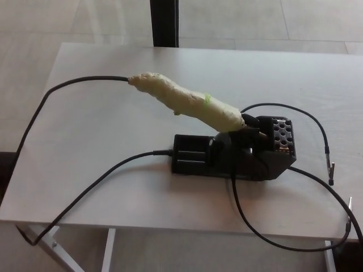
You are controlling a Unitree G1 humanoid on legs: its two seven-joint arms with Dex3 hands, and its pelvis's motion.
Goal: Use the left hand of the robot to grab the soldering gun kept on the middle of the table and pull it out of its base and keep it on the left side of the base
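Head view, near to far, for your inventory.

1. Desk (113, 187): pale wood top. Its near edge runs across the bottom of the picture, with a white leg showing under the near left corner.

2. Cables: one black cable (96, 181) leaves the base's left end and drops over the near edge. Thinner leads (317, 130) loop toward the right edge.

3. Base (227, 158): black stand, sitting around the middle of the desk, slightly toward the near edge and right of centre. A perforated holder rises at its right end.

4. Soldering gun (187, 102): still seated in the base, tip end down in the holder, handle slanting up and away toward the far left corner. The handle is wrapped in pale tape with a small green tab. Its own cord (68, 85) trails from the top end over the left edge.

Handling, as a judgement: expect a light, stiff tool. The tape wrap should give you grip, but the trailing cord may drag. Take hold at mid-handle and draw it out along its slant.

5. Hands: neither robot hand is in the picture, so you cannot tell finger state or how far the left hand stands from the gun.
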